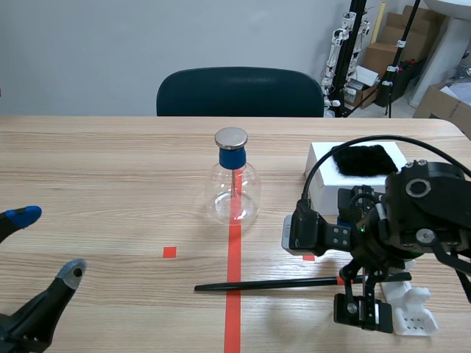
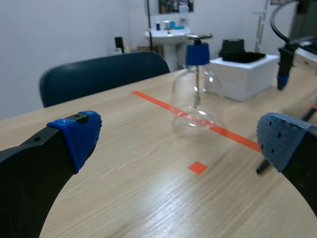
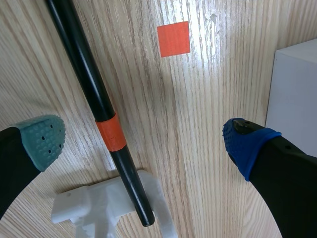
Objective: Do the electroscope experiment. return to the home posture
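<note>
The electroscope (image 1: 234,184) is a clear flask with a blue stopper and a metal disc on top; it stands upright on the red tape line. It shows again ahead of my left gripper, (image 2: 195,99). A black rod (image 1: 265,284) with an orange band lies on the table, its right end resting on a white stand (image 1: 412,305). My right gripper (image 1: 362,309) hangs over that end, open. In the right wrist view the rod (image 3: 94,104) lies below, between the spread fingers and untouched, with my right gripper (image 3: 143,143) above it. My left gripper (image 1: 45,244) (image 2: 181,141) is open near the front left edge.
A white box (image 1: 320,173) carrying a black fur pad (image 1: 360,159) stands at the right, close behind the right arm; its corner (image 3: 294,84) is beside the right gripper. A dark chair (image 1: 240,92) stands across the table. Cartons and stands sit at the back right.
</note>
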You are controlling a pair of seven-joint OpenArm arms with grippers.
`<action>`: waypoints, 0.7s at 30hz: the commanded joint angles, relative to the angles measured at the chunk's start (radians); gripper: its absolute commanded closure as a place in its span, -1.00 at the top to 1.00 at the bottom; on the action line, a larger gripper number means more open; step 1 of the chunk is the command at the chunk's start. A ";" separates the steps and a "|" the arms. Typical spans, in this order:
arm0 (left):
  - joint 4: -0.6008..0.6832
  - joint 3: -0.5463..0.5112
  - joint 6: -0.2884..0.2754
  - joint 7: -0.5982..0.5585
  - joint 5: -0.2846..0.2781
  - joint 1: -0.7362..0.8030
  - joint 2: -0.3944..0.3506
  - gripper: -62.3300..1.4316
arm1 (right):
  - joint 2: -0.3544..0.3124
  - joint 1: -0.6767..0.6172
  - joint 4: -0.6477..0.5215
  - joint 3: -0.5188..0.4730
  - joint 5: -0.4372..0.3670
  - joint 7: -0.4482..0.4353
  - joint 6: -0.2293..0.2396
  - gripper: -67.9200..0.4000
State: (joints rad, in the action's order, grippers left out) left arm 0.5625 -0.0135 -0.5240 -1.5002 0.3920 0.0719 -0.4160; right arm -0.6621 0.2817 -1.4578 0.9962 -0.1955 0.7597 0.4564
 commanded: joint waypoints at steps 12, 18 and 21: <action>0.024 -0.003 0.004 0.019 -0.059 0.004 -0.010 1.00 | -0.011 0.012 -0.013 -0.015 0.000 -0.003 0.000 0.98; 0.126 -0.004 0.004 0.076 -0.162 0.065 -0.040 1.00 | -0.011 0.012 -0.013 -0.015 0.000 -0.003 0.000 0.98; 0.201 -0.006 0.003 0.130 -0.193 0.106 -0.050 1.00 | -0.011 0.011 -0.013 -0.015 0.000 -0.003 0.000 0.98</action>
State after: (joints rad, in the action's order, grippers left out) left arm 0.7383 -0.0135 -0.5240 -1.3624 0.2165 0.1692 -0.4576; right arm -0.6621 0.2817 -1.4578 0.9962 -0.1955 0.7601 0.4564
